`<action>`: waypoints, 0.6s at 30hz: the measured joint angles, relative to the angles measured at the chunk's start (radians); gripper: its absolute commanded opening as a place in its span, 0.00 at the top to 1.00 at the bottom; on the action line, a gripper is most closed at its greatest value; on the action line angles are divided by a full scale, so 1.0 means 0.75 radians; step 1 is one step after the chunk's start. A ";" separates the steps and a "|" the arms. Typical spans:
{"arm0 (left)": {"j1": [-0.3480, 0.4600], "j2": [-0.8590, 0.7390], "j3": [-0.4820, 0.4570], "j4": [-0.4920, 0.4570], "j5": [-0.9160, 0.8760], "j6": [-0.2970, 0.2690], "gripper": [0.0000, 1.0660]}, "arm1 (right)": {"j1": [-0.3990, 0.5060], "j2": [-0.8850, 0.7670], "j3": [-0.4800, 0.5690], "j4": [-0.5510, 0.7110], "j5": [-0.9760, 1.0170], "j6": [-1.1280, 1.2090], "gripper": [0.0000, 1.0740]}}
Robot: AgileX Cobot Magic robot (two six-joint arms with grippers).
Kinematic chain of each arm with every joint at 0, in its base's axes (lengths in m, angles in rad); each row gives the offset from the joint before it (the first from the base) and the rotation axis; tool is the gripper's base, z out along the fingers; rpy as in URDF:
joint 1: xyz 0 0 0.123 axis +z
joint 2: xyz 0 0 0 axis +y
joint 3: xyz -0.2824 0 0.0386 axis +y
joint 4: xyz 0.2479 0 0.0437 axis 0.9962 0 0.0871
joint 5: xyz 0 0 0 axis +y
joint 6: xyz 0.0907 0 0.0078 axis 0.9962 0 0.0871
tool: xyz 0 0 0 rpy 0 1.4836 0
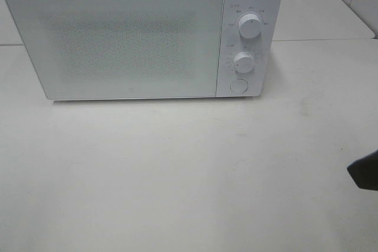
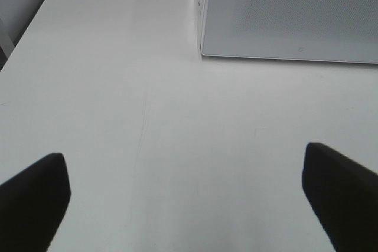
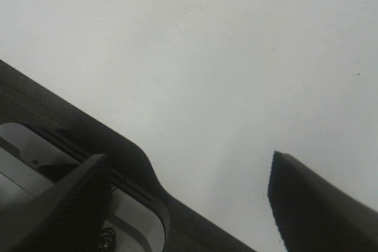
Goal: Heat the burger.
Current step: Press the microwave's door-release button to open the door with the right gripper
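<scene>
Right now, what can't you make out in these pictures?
Burger: in no view; the closed, speckled door of the microwave would hide anything inside, high view.
Dial markings: too small and blurry, high view.
Right gripper: only a dark corner at the high view's edge.
Left gripper: outside the high view; fingers cut off by its wrist view's edge.

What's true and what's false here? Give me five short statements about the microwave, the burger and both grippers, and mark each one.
1. The microwave has its door closed. True.
2. The burger lies in front of the microwave. False: no burger shows in any view.
3. The left gripper is open and empty. True.
4. The right gripper is shut on a plate. False: it is open and holds nothing.
5. The microwave has three knobs. False: it has two knobs, with a round button below them.
</scene>
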 measured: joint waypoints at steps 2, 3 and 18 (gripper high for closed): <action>0.000 0.000 0.000 0.000 0.000 0.000 0.06 | 0.000 -0.092 0.040 -0.003 0.011 0.000 0.32; 0.000 0.000 0.000 0.000 0.000 0.000 0.06 | 0.000 -0.144 0.057 -0.009 0.013 0.000 0.32; 0.000 0.000 0.000 0.000 0.000 0.000 0.06 | -0.133 -0.651 0.213 -0.023 0.092 0.063 0.32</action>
